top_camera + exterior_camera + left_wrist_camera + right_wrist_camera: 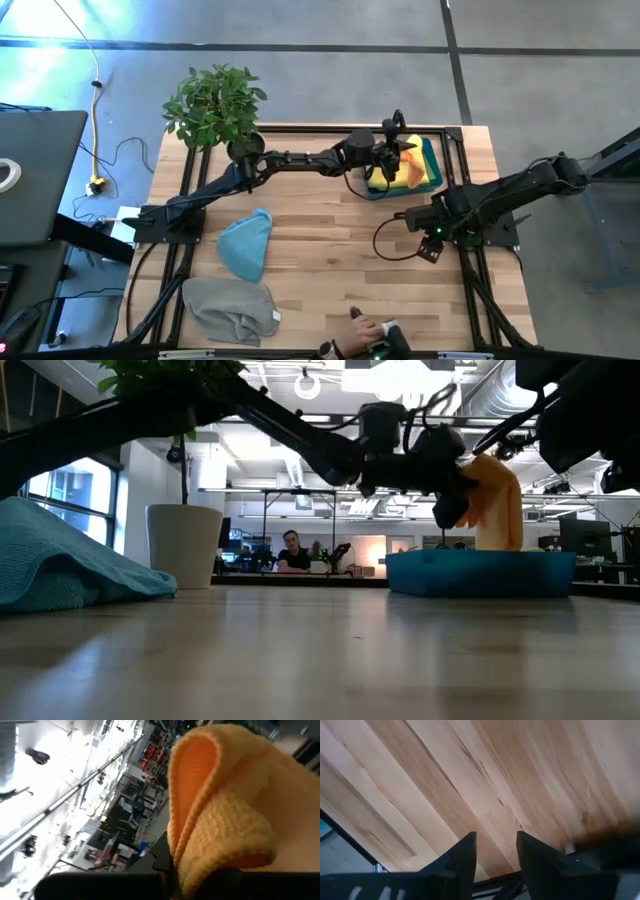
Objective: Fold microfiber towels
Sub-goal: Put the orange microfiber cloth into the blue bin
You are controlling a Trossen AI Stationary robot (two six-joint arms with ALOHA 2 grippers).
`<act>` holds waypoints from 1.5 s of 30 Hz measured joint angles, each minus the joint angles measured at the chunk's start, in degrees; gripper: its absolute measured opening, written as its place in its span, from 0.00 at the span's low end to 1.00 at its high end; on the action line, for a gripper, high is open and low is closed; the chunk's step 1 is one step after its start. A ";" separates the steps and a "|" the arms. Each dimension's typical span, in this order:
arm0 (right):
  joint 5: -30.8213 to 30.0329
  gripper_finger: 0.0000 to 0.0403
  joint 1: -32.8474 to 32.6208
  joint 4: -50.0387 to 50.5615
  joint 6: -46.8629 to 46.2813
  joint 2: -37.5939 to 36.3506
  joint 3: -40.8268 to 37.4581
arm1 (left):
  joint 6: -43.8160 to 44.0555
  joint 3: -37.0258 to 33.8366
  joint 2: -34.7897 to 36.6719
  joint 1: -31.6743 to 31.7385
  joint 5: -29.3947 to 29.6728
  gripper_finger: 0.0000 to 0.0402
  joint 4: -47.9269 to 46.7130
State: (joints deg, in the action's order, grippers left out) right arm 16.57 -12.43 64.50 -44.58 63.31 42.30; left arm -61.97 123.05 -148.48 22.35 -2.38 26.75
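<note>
- Jaws of the left gripper (408, 150) are clamped on the orange towel (497, 500), holding it up over the blue bin (480, 573) at the far right of the bench (330, 250); the left wrist view shows the cloth bunched right at the fingers.
- Jaws of the right gripper (495, 855) stand part open with nothing between them, hovering low over bare wood near the bench's right side.
- More cloths, yellow and green among them, lie in the bin under the lifted one.
- Already out on the bench: the light blue towel (247, 244) left of centre and the grey towel (230, 308) near the front edge, both crumpled rather than folded.
- Risk: the orange towel hangs in a bunch, so it could snag a neighbour and drag it out, or land in a heap that is hard to spread flat.
- Risk: a person's hand (365, 328) rests at the bench's front edge, within reach of an arm swinging that way.
- No brand, label or writing is readable anywhere.
</note>
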 joint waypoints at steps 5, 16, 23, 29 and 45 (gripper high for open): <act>-1.72 0.33 0.00 -1.46 0.05 0.00 0.00 | -3.17 2.11 -1.23 0.58 0.02 0.03 0.27; -3.12 0.33 0.04 -5.90 2.01 0.00 0.00 | 6.45 2.14 -1.10 1.89 0.22 0.03 -1.65; -3.14 0.33 0.04 -7.18 2.02 0.00 0.00 | -2.20 2.09 -1.12 2.63 7.55 0.03 -18.30; -4.07 0.33 0.04 -7.40 3.70 0.00 0.00 | -4.68 2.09 -1.12 2.38 13.68 0.03 -23.54; -6.07 0.33 0.07 -7.40 5.18 0.00 0.00 | -10.49 2.02 1.05 -0.37 9.69 0.02 -33.80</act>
State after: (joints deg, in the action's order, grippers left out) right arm 10.50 -12.36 57.10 -39.40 63.31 42.30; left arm -72.46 125.07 -147.42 21.98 7.31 -7.05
